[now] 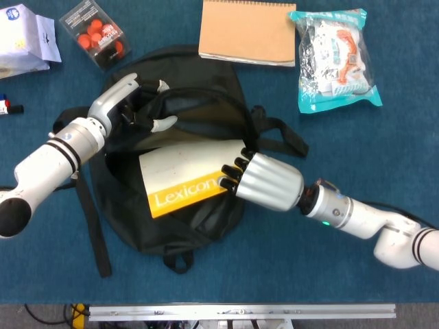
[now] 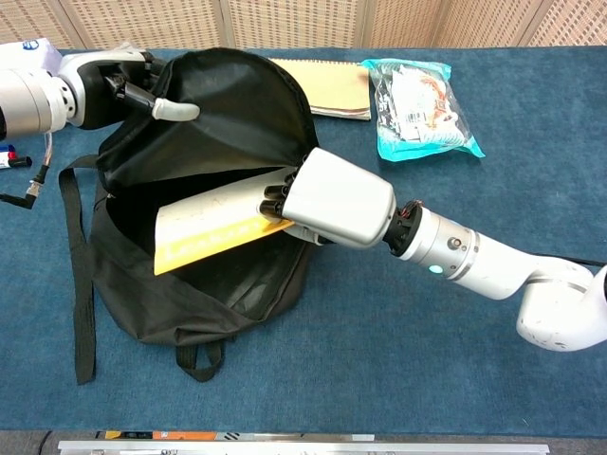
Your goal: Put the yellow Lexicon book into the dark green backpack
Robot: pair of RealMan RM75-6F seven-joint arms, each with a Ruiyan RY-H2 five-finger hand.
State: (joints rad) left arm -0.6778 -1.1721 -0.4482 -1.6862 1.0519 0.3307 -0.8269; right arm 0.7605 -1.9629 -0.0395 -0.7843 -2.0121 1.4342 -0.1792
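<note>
Toward the table's [image 1: 384, 164] left half, one dark green backpack [image 1: 171, 219], mouth gaping, upper flap pinched and lifted by the left hand [image 1: 130, 103]. Within that opening, one yellow Lexicon book [image 1: 188, 179], tilted, partly inside, clamped at its right end by the right hand [image 1: 264, 181]. Along the far edge: one brown notebook [image 1: 248, 32], one snack bag [image 1: 336, 58], one box of red balls [image 1: 96, 33], one white pack [image 1: 24, 38].
</note>
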